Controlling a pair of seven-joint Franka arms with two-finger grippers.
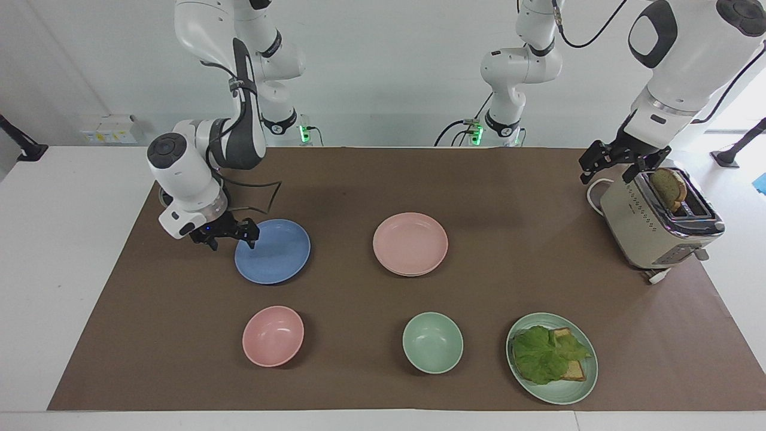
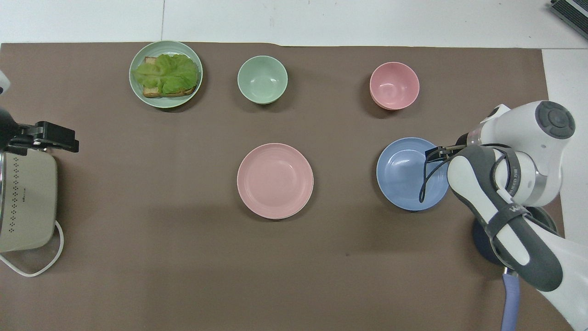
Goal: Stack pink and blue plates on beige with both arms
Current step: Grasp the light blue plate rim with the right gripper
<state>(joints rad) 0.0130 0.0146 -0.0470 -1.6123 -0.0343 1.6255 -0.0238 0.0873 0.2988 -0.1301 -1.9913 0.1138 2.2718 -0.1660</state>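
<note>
Right end effector (image 1: 230, 238) at blue plate (image 1: 275, 254), seemingly empty

We list a white table (image 1: 54, 251) under a brown mat (image 1: 371, 179), a pale wall (image 1: 389, 72), with bright, even light.

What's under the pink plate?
The pink plate lies on another plate: a second rim shows under its edge in the facing view. Only that sliver shows, pinkish; the rest is covered, so its true colour is unclear.
</note>
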